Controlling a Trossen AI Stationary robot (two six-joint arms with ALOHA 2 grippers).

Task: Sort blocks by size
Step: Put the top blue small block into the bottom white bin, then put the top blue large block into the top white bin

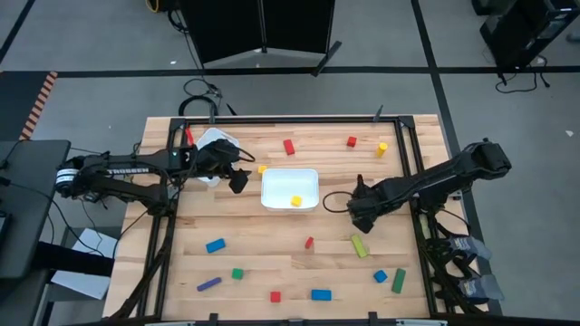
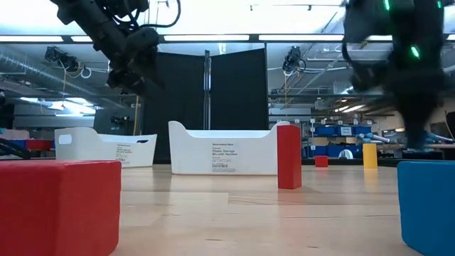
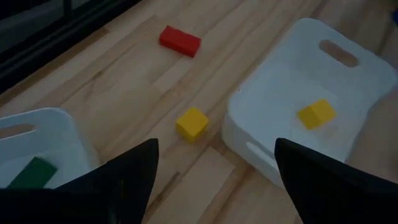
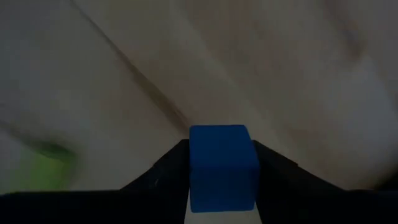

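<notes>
High view blocks: most lie loose on the table (image 1: 272, 258); sort looks barely begun.
Sorted so far: one yellow cube (image 1: 295, 201) in the centre tray (image 1: 272, 181); a green piece (image 3: 32, 172) in the left tray (image 1: 214, 138), seen from the left wrist.
Held block: blue cube (image 4: 222, 167) sits between the right gripper (image 1: 362, 217) fingers, touching both, so I'd call it gripped; lifted or not, cannot tell.
Right gripper place: just right of the centre tray, above the lime bar (image 1: 360, 245).
Left gripper (image 1: 237, 179): jaws wide, nothing in them, hanging between the two trays, raised off the table in the low view.
Below left gripper: loose yellow cube (image 1: 262, 168) beside the centre tray.
Far side, loose: red bar (image 1: 289, 147), red cube (image 1: 352, 141), yellow block (image 1: 382, 148).
Middle, loose: small red block (image 1: 309, 242).
Near side, loose: blue bar (image 1: 215, 245), purple bar (image 1: 209, 283), green cube (image 1: 237, 273), red cube at the edge (image 1: 275, 296), blue bar by the edge (image 1: 320, 294), blue cube near right (image 1: 381, 276), green bar (image 1: 399, 280).
Left to do: about a dozen pieces, cubes and bars alike; judging by tray contents, cubes go centre, bars left.
</notes>
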